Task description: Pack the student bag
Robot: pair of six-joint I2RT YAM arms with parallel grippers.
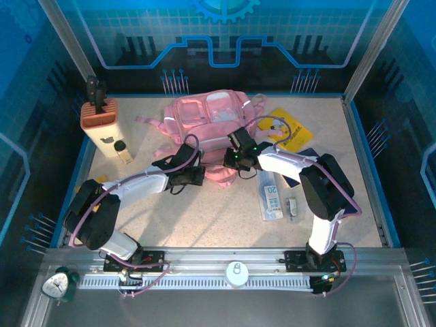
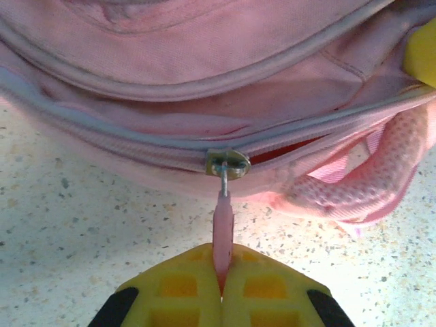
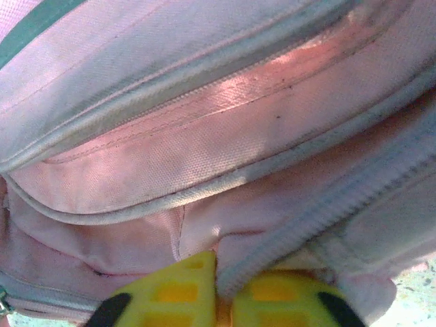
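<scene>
On the speckled worktop (image 1: 204, 218) the student bag (image 1: 208, 129) lies far centre. My left claw (image 2: 221, 286) pinches its zipper pull (image 2: 223, 231), my right claw (image 3: 221, 286) clamps the bag's fabric; I reckon a skewed tug could slip the pull free.

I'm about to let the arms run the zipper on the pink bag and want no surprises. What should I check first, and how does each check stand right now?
1. The left gripper shut on the zipper pull: ok.
2. The right gripper pinching the student bag at a zipper seam: ok.
3. Pull hanging straight from the slider: ok.
4. Opening wide enough to pack: not ok, just a narrow slit beside the slider.
5. The mesh strap clear of the zipper's path: cannot tell.
</scene>
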